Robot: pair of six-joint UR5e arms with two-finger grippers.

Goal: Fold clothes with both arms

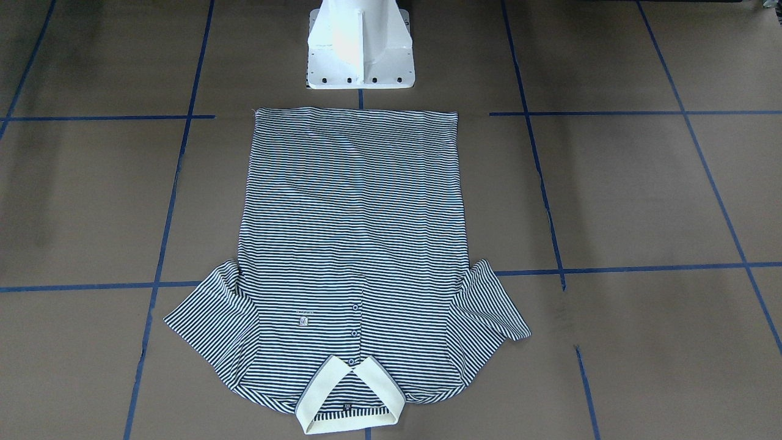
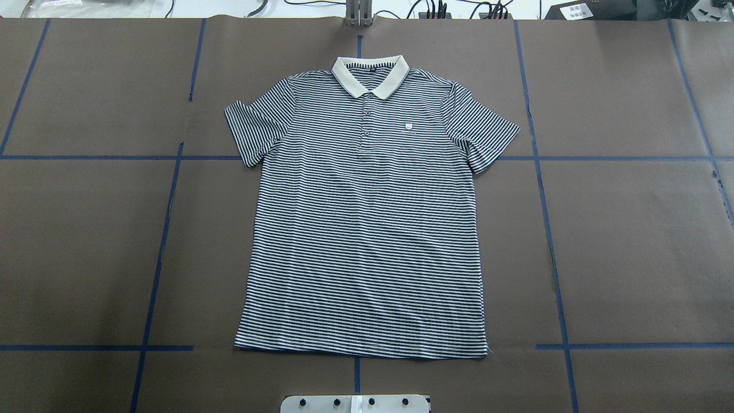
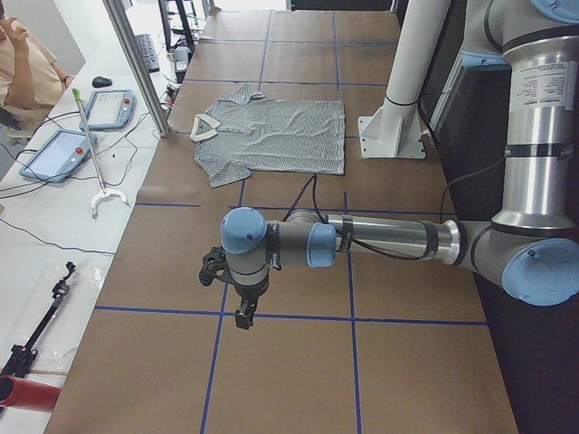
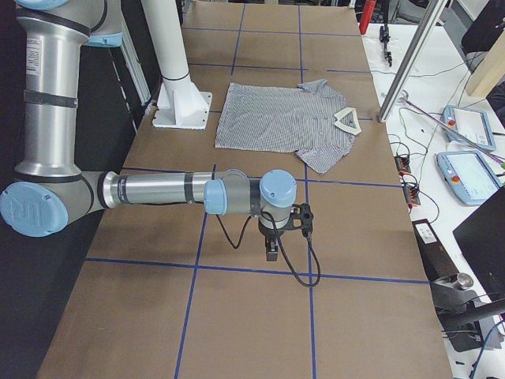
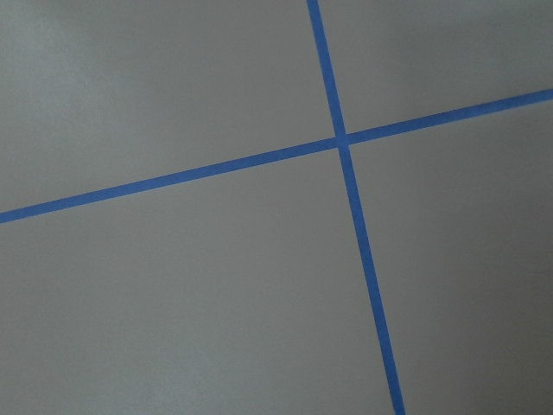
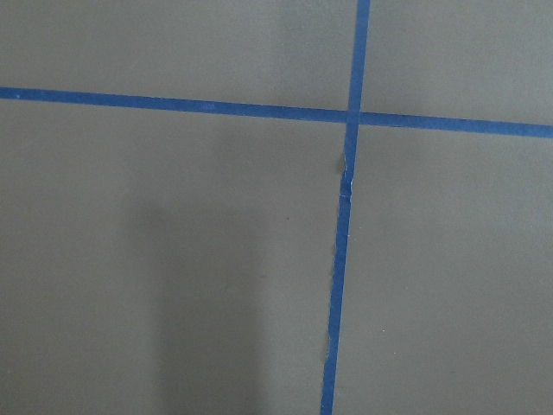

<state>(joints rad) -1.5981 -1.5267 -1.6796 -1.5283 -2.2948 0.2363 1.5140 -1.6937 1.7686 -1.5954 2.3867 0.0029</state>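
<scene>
The striped polo shirt (image 2: 367,229) lies flat and face up in the middle of the brown table, sleeves spread. Its cream collar (image 2: 370,74) is at the far edge and its hem is near the robot's base. It also shows in the front view (image 1: 354,244) and both side views (image 3: 271,136) (image 4: 276,118). My left gripper (image 3: 244,316) hangs over bare table well off the shirt's left side. My right gripper (image 4: 271,254) hangs over bare table well off its right side. I cannot tell whether either is open or shut. Both wrist views show only table and blue tape.
The white pedestal base (image 1: 360,49) stands just behind the shirt's hem. Blue tape lines (image 2: 166,229) grid the table. A metal post (image 3: 136,63) stands near the collar. On the operators' bench lie tablets (image 3: 54,154), cables and a reacher tool (image 3: 90,145); a person (image 3: 18,54) sits there.
</scene>
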